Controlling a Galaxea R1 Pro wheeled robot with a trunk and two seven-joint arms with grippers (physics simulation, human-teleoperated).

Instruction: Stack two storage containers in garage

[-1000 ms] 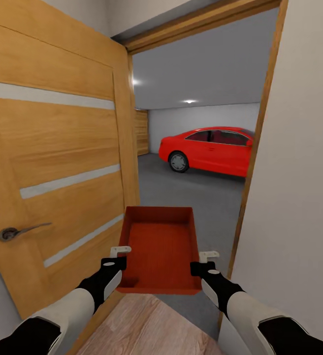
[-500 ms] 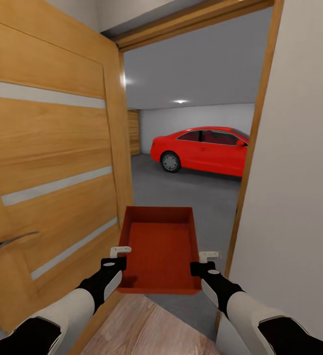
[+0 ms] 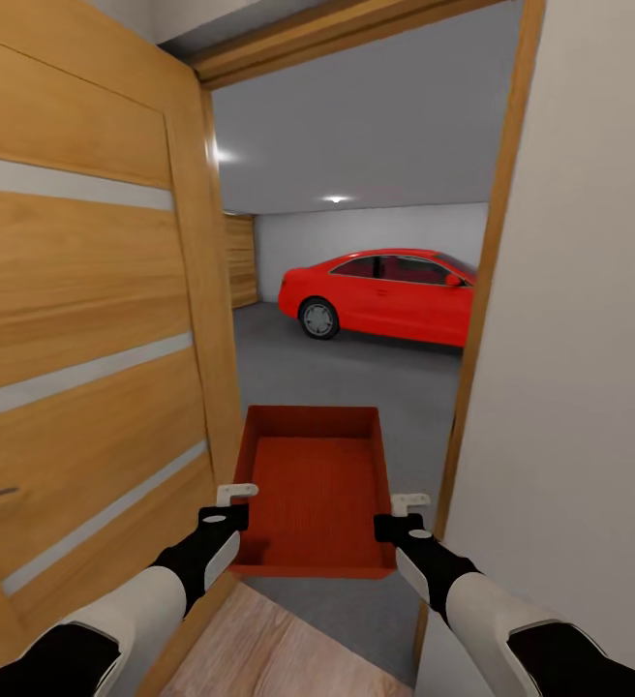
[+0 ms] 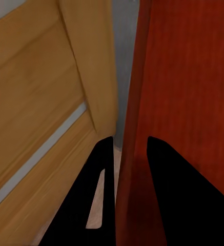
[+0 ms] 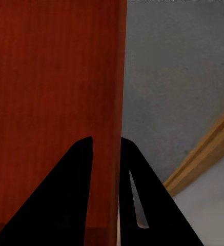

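Robot stands in a doorway, head view looking into the bare grey-walled garage (image 3: 376,126). Open orange wooden door with pale horizontal stripes (image 3: 75,319) takes up the view's left side; white wall (image 3: 579,339) and orange wood door frame (image 3: 482,271) on the right. Dark grey speckled concrete floor (image 3: 356,373) runs beyond the threshold. Red car (image 3: 380,295) parked well back in the garage, side-on, with a wood-panelled surface (image 3: 241,259) at the far left wall. Two ceiling lights lit. Strip of light wood plank floor (image 3: 269,649) at the near edge, under the arms.

One orange-red rectangular open-topped storage container (image 3: 315,489) is held level in front of the trunk, off the ground, over the boundary between planks and concrete, long axis pointing into the garage. Empty inside.

Left hand (image 3: 232,505) is clamped on the container's left side wall near the near corner; left wrist view shows the thin red wall pinched between the two black fingers (image 4: 100,195). Right hand (image 3: 407,511) is clamped on the right side wall likewise; right wrist view shows one finger inside and one outside the wall. The container's left wall is near the door edge, not touching as far as I can tell.
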